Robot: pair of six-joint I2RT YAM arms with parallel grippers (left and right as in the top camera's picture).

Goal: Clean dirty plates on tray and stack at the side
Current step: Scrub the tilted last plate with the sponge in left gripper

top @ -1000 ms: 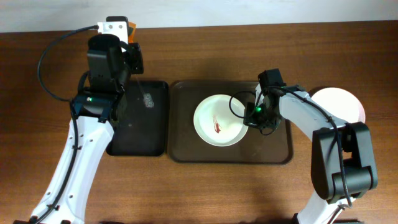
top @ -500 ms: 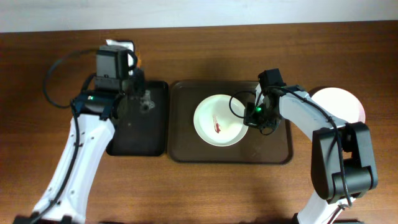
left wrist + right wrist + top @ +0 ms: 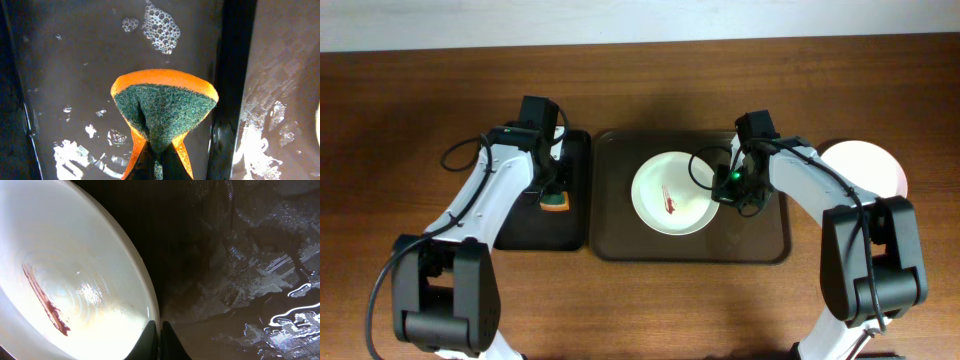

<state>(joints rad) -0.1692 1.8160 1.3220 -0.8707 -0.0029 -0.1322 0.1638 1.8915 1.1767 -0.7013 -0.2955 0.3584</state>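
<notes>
A round white plate [image 3: 672, 193] streaked with red-brown sauce sits on the dark brown rectangular tray [image 3: 620, 245]. The right gripper [image 3: 160, 330] has its jaws pinching the plate's right rim. The left gripper [image 3: 157, 162] pinches an orange-and-green sponge [image 3: 165, 105] over the narrow black tray [image 3: 520, 225].

The sponge [image 3: 164, 112] is pinched in the left gripper [image 3: 156, 159], whose fingers run off the bottom edge of the left wrist view, so the sponge's lower end is hidden. The right wrist view cuts the streaked plate [image 3: 75, 280] at its left and bottom edges and shows only the tips of the right gripper [image 3: 159, 332]. Overhead, the right arm [image 3: 815, 185] covers part of the plate stack [image 3: 870, 165], and the number of plates in it cannot be told.
</notes>
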